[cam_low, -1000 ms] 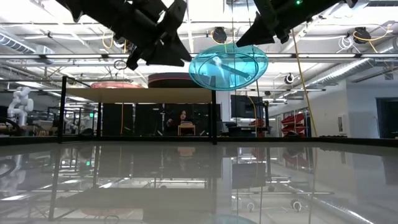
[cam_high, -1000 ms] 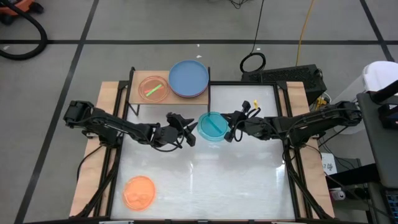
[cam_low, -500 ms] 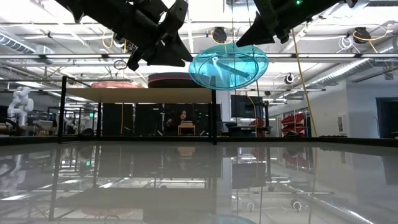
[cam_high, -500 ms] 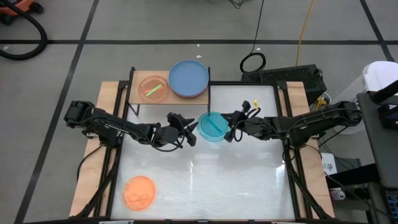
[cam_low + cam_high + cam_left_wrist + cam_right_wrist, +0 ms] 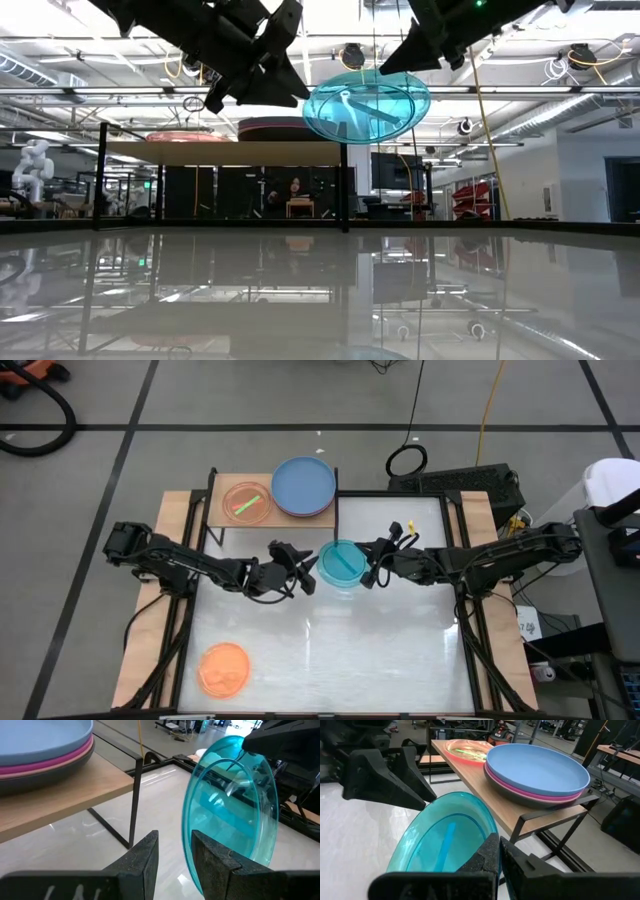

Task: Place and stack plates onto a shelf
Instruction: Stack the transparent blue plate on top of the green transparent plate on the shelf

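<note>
My right gripper (image 5: 369, 568) is shut on a translucent cyan plate (image 5: 340, 563) held in the air over the table's far middle, right of the shelf (image 5: 222, 523). My left gripper (image 5: 309, 569) is open at the plate's opposite edge. In the left wrist view the cyan plate's (image 5: 235, 805) rim runs into the narrow gap between the left gripper's (image 5: 175, 847) fingers. On the shelf's wooden top lie a translucent pink plate (image 5: 246, 501) with green showing in it, and a stack (image 5: 303, 486) with a blue plate on top, magenta and grey below. My right gripper (image 5: 499, 847) pinches the cyan plate by its rim (image 5: 494, 826) on the side toward the table's right, coming level from the right. The plate is lifted clear and tilted, its hollow face (image 5: 367, 105) showing in the low view. My left gripper's fingers (image 5: 210, 860) stand on either side of the opposite rim (image 5: 186, 840); whether they touch it I cannot tell.
A translucent orange plate (image 5: 224, 668) lies flat on the white tabletop near its near left corner. The shelf's black leg (image 5: 133, 805) stands close beside the held plate. A person sits far off in the room beyond the table (image 5: 294, 190).
</note>
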You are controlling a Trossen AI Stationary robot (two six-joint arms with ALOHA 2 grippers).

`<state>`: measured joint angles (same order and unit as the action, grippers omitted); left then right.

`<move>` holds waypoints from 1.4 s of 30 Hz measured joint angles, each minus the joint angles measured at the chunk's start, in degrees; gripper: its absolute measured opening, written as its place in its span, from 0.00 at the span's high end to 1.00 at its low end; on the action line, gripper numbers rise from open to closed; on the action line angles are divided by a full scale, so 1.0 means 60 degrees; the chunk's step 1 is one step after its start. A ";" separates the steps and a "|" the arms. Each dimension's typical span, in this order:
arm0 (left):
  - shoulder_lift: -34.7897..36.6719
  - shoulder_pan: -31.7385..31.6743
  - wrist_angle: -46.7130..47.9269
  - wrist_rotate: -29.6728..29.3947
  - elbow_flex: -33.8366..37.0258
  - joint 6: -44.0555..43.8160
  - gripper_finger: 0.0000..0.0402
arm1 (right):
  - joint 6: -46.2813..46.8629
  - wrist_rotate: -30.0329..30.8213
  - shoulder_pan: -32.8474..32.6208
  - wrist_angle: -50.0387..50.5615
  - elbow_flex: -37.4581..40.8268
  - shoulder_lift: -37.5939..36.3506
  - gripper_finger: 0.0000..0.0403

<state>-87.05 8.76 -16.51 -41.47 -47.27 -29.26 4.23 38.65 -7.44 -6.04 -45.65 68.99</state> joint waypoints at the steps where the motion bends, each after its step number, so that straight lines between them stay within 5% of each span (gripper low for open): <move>1: 0.0000 -0.0002 0.0021 0.0000 0.0000 -0.0001 0.70 | 0.0006 -0.0111 0.0000 -0.0049 0.0000 0.0000 1.00; 16: 0.0000 -0.0002 0.0266 -0.0004 0.0000 -0.0026 0.70 | 0.0042 -0.0484 0.0000 -0.0316 -0.0004 0.0000 1.00; 27: 0.0000 -0.0002 0.0240 0.0000 0.0000 0.0189 0.98 | 0.0106 -0.0542 -0.0004 -0.0460 -0.0004 0.0004 1.00; 42: 0.0000 -0.0002 0.0195 0.0009 0.0000 0.0270 1.00 | -0.0455 -0.1221 -0.0015 -0.1166 -0.0005 0.0004 0.96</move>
<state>-87.05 8.75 -15.34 -41.42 -47.27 -27.64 1.50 31.32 -7.53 -13.03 -45.68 69.01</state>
